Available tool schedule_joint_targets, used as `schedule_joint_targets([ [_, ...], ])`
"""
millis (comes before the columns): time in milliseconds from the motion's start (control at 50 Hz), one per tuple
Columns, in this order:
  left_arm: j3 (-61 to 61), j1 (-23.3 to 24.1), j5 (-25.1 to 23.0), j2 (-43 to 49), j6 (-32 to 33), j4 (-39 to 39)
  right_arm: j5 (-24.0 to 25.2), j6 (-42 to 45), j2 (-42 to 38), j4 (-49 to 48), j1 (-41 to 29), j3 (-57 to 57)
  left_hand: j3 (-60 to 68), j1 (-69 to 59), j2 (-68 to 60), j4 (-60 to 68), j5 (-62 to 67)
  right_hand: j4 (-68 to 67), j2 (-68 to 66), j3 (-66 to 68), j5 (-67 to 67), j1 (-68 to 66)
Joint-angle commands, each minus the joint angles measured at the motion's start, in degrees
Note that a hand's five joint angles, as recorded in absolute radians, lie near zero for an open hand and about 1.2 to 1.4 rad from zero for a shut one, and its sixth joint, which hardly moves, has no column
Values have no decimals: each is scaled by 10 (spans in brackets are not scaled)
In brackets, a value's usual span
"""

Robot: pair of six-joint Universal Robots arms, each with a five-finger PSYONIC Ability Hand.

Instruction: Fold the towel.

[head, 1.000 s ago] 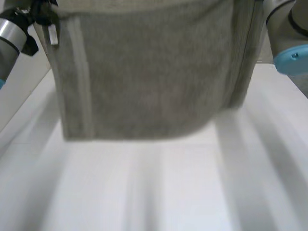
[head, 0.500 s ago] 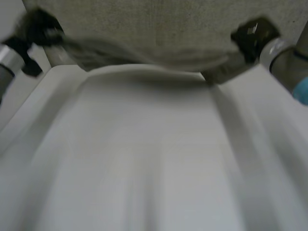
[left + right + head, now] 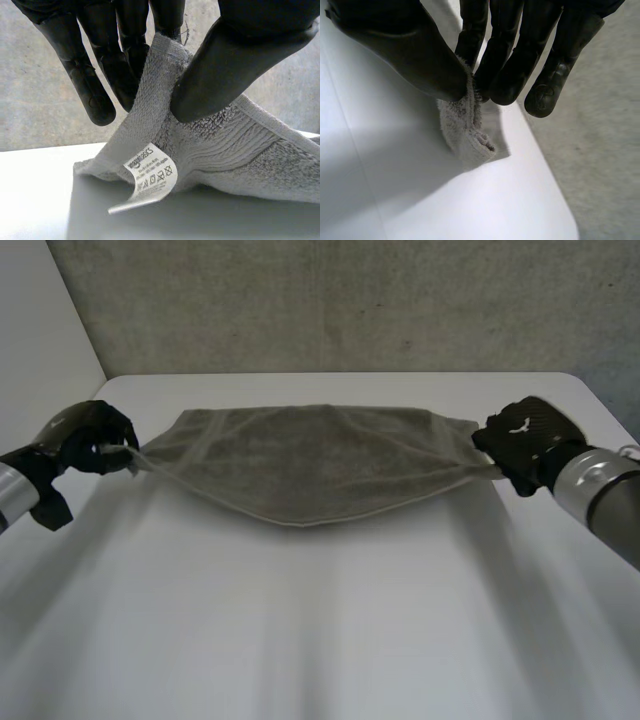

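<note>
While both hands pinch its corners, we see the grey towel (image 3: 310,465) stretched across the upper middle of the head view.
Our left hand (image 3: 90,435), at the frame's left edge, clamps one corner between thumb and fingers, and a white care label (image 3: 150,175) hangs from the cloth just under that thumb. Our right hand (image 3: 525,440), at the right edge, nips the opposite corner likewise, a small tuft poking out below its fingertips. The towel's middle droops to the white table (image 3: 320,640).
</note>
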State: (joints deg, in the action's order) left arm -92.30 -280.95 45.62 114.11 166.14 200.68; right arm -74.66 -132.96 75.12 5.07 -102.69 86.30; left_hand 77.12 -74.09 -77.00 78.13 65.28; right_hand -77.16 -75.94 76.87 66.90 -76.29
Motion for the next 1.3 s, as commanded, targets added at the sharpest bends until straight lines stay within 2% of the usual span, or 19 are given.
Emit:
schedule_joint_targets([
  [20,-49,-49,-47,-94,-6,-48,0,3,119,37,67,35,29,-59,-30,19,47,-28,-41,31,31,-37],
  [160,-72,-95,-100,-164,-18,-106,21,15,170,93,122,26,29,-59,-30,19,47,-28,-41,31,31,-37],
  [220,-73,-105,-130,-179,-53,-121,48,26,170,98,121,20,29,-59,-30,19,47,-28,-41,31,31,-37],
  [300,-73,-98,-127,-176,-62,-117,49,30,155,93,120,26,29,-59,-30,19,47,-28,-41,31,31,-37],
  [360,-66,-92,-125,-156,-65,-102,46,30,106,87,113,17,29,-59,-30,19,47,-28,-41,31,31,-37],
  [400,-59,-80,-118,-131,-65,-90,35,28,42,67,91,-2,29,-59,-30,19,47,-28,-41,31,31,-37],
  [440,-30,-39,-84,-78,-62,-69,19,27,17,55,78,-13,29,-59,-30,19,47,-28,-41,31,31,-37],
  [460,-30,-39,-84,-78,-62,-69,19,27,17,55,78,-13,29,-59,-30,19,47,-28,-41,31,31,-37],
  [500,9,3,-33,-21,-58,-62,-26,29,-26,32,51,-38,29,-59,-30,19,47,-28,-41,31,31,-37],
  [620,107,29,38,77,-58,-64,-89,30,-129,7,33,-111,29,-59,-30,19,47,-28,-41,31,31,-37],
  [840,280,73,104,206,-59,-65,-122,22,-252,-58,3,-234,29,-59,-30,19,47,-28,-41,31,31,-37],
  [960,337,101,129,255,-57,-63,-140,27,-312,-110,-15,-277,29,-59,-30,19,47,-28,-41,31,31,-37],
  [1160,395,116,155,313,-57,-61,-167,27,-393,-119,-29,-362,29,-59,-30,19,47,-28,-41,31,31,-37],
  [1180,395,116,155,313,-57,-61,-179,28,-402,-120,-30,-373,29,-59,-30,19,47,63,50,-60,-60,54],
  [1200,398,116,162,316,-55,-60,-179,28,-402,-120,-30,-373,-172,142,171,-183,-154,64,51,-61,-61,55],
  [1220,398,116,162,316,-55,-60,-191,28,-412,-120,-32,-385,-174,144,173,-185,-156,457,444,-454,-454,448],
  [1240,400,116,166,317,-48,-61,-205,28,-420,-120,-35,-395,-518,487,516,-528,-499,672,659,-669,-669,663],
  [1260,400,116,169,315,-38,-61,-205,28,-420,-120,-35,-395,-671,641,670,-681,-653,672,659,-669,-669,663],
  [1300,398,116,170,313,-27,-61,-231,26,-422,-119,-38,-410,-667,637,666,-678,-649,672,659,-669,-669,663],
])
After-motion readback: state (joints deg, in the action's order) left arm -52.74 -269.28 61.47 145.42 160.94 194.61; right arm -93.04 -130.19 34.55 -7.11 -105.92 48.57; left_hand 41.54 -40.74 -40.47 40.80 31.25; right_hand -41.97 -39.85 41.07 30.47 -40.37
